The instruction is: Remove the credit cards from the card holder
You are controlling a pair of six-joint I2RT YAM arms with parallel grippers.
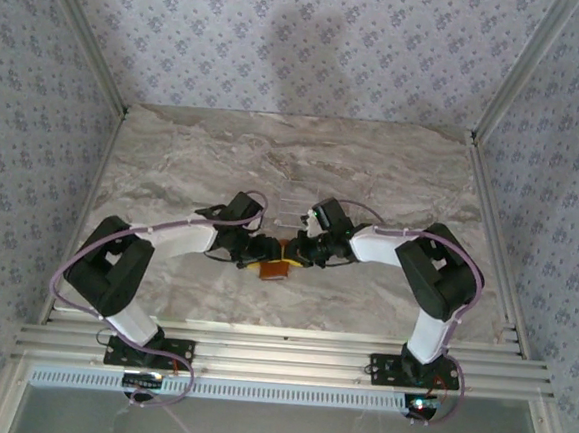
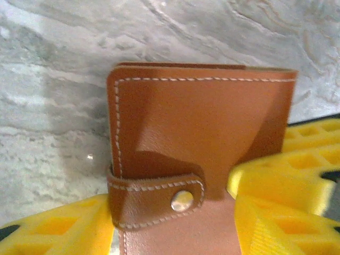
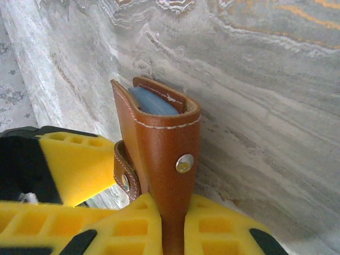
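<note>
Three risks are judged to stand out, the greatest first. The wallet [image 3: 159, 154] is held over the table [image 1: 173, 167] by its folded spine, so it could be twisted out of that narrow pinch, or dropped, if it is pulled sideways by the other claw. Next, the strap [image 2: 154, 199] is seen fastened across the fold, with its snap [image 2: 182, 201] pressed home. While that is done up the wallet cannot be opened, and the leather could be bent or torn by a tug placed anywhere but the strap. Least, the cards are still inside, with their grey-blue edges [image 3: 154, 103] seen at the top mouth. They could be spilled once the fold is freed, if the wallet is tipped.

The right claw [image 3: 162, 228] is pressed together on the wallet's folded spine, the leather being nipped between both yellow pads. The left claw [image 2: 170, 212] is spread wide, with the wallet's broad face set between its fingers [image 2: 287, 175]. Whether those fingers are pressed on the leather cannot be told. From above, both claws are seen tip to tip at mid-table, with the wallet between them.
</note>
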